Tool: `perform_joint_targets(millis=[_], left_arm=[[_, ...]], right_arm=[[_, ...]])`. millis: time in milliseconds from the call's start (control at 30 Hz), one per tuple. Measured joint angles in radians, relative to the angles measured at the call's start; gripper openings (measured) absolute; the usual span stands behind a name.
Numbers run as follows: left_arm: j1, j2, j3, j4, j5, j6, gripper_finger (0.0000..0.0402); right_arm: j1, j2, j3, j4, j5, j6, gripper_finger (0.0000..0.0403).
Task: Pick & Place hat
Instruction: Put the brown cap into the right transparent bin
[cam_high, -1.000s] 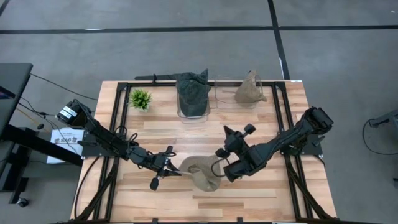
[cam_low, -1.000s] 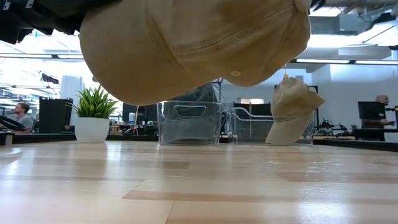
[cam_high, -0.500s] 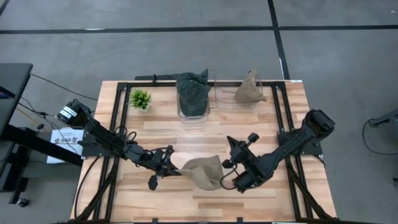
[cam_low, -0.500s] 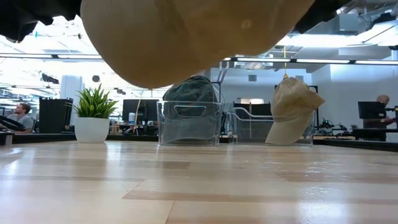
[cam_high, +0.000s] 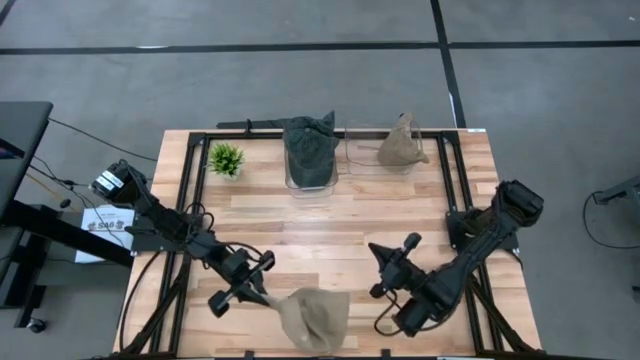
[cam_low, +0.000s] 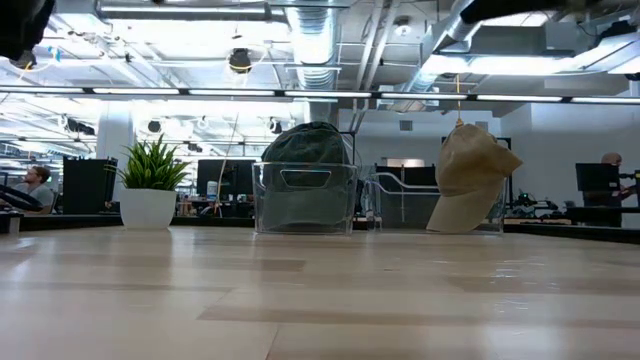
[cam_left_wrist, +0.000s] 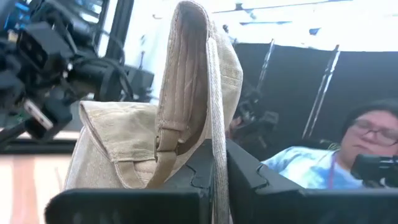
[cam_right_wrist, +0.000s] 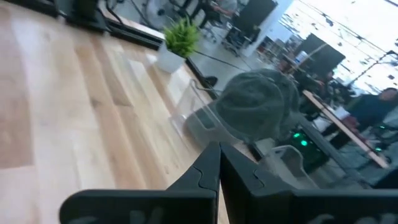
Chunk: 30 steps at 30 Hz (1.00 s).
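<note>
Far left on the table (cam_high: 400, 225): small potted plant (cam_high: 226, 158). Left gripper (cam_high: 268, 300), near edge, left of centre: fingers pressed together on the brim of the tan hat (cam_high: 314, 318), hat hanging at the near table edge. Far centre: clear bin (cam_high: 310, 180) with dark green hat (cam_high: 310, 145) inside. Right of it, second clear bin (cam_high: 375, 160) with another tan hat (cam_high: 401, 147). Right gripper (cam_high: 376, 246), near right of the held hat: fingers fully closed, nothing between them, apart from the hat.
</note>
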<state>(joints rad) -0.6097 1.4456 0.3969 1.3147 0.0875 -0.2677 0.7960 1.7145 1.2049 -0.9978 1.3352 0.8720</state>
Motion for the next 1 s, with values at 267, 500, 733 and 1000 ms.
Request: perform_joint_targets(millis=[267,500,733,1000], left_arm=[[-0.029,0.0,0.0,0.059,-0.02,0.03,0.0021],[-0.029,0.0,0.0,0.063,-0.035,0.03,0.0021],[-0.029,0.0,0.0,0.055,-0.035,0.028,0.0021],[-0.029,0.0,0.0,0.052,-0.035,0.028,0.0022]], right_arm=[[0.018,0.0,0.0,0.354,-0.078,-0.376,0.0001],[0.011,0.0,0.0,0.837,-0.489,-0.941,0.0001],[0.044,0.0,0.021,0.984,-0.682,-1.191,0.0001],[0.053,0.0,0.075,0.984,-0.685,-1.213,0.0001]])
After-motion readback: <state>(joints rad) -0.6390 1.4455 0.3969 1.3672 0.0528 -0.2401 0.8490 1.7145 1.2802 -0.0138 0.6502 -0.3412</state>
